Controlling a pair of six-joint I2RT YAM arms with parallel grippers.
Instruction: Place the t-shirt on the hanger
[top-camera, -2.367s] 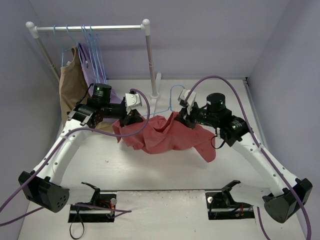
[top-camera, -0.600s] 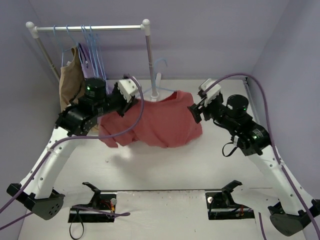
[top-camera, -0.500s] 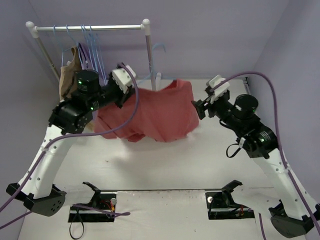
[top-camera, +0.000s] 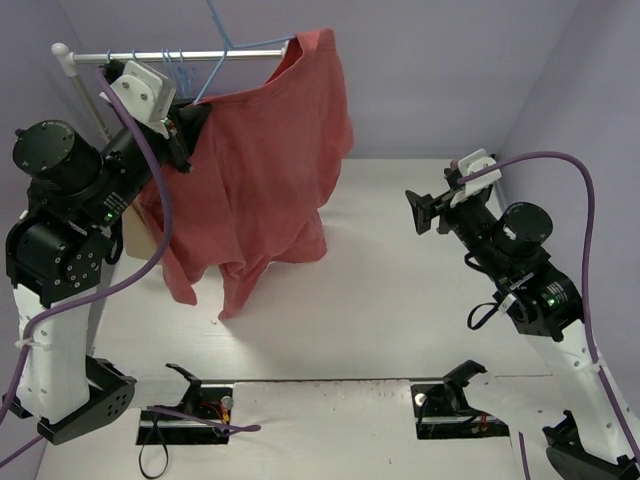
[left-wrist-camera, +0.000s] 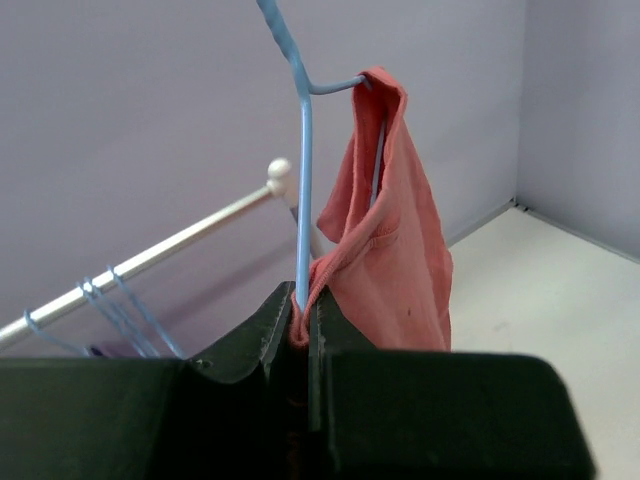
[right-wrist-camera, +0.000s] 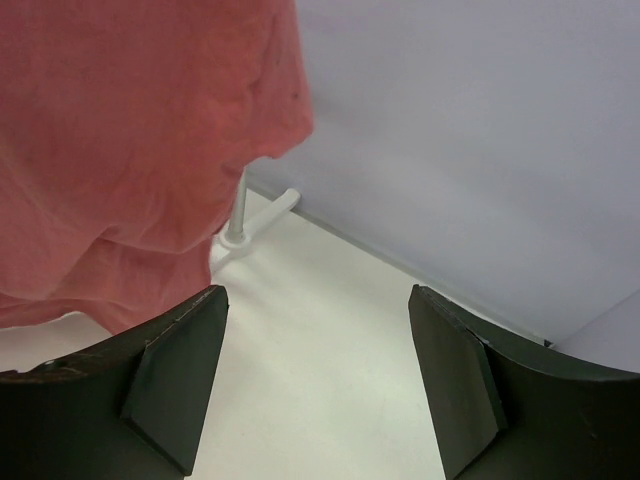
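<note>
The salmon-red t-shirt hangs draped over the light-blue hanger, held high in front of the rack rail, its hem dangling above the table. My left gripper is shut on the hanger wire and a fold of the t-shirt's edge; the jaws pinch both together. Apart from the cloth, my right gripper stands to its right, open and empty. In the right wrist view the t-shirt fills the upper left beyond the open gripper.
The white rack rail carries several more blue hangers. A tan garment shows behind my left arm. The rack's foot stands on the table near the back wall. Purple walls close in on the back and right.
My left arm has lifted the hanger and t-shirt off the table, up and left to the rail. My right gripper has let go of the t-shirt, opened and drawn back right.
</note>
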